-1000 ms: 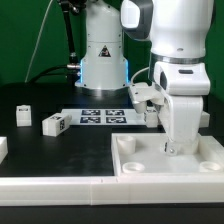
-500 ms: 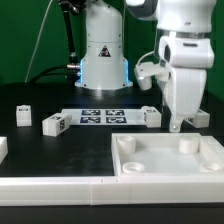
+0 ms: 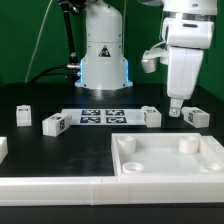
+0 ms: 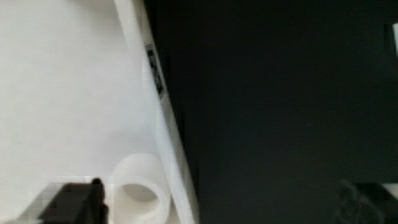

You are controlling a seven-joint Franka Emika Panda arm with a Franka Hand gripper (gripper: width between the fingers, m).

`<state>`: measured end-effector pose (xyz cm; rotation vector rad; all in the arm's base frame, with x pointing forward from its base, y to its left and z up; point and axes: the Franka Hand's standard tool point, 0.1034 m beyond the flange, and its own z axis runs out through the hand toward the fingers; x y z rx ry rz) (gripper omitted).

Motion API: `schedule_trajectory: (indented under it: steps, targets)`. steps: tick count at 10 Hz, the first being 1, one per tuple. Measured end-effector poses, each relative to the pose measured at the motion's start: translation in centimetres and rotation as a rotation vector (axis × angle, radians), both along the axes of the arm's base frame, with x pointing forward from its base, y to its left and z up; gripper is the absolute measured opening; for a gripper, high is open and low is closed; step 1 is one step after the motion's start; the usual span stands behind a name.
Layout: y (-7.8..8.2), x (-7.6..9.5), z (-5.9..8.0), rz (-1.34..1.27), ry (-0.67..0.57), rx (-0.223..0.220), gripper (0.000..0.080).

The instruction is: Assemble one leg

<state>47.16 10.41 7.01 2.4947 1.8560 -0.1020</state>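
Note:
Several small white legs with marker tags lie on the black table: two at the exterior view's left point(image 3: 23, 115) point(image 3: 54, 124) and two at the right point(image 3: 152, 116) point(image 3: 196, 116). My gripper point(image 3: 175, 107) hangs above the table between the two right legs, just behind the large white square piece point(image 3: 170, 168). It is open and empty. In the wrist view my gripper point(image 4: 221, 204) has one dark finger point(image 4: 71, 203) at the edge of the picture, over the white square piece point(image 4: 63, 90) and next to a round corner socket point(image 4: 135, 196).
The marker board point(image 3: 100, 116) lies at the table's middle in front of the robot base point(image 3: 103, 60). Part of another white piece point(image 3: 3, 148) shows at the exterior view's left edge. A white ledge point(image 3: 60, 190) runs along the front.
My gripper has risen from the far rim of the white square piece and now hangs higher above the table. The legs have not moved.

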Motion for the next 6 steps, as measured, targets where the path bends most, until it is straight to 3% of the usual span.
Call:
schedule_trajectory:
  steps: [1,3,6]
  targets:
    - [0.1,-0.1,0.0,-0.125,-0.009,-0.001,0.0648]
    - [1.2,-2.1,-0.5,-0.413,-0.023,0.002,0.0649]
    - [4.4,-3.7,-0.7,-0.807,-0.017,0.0,0.0649]
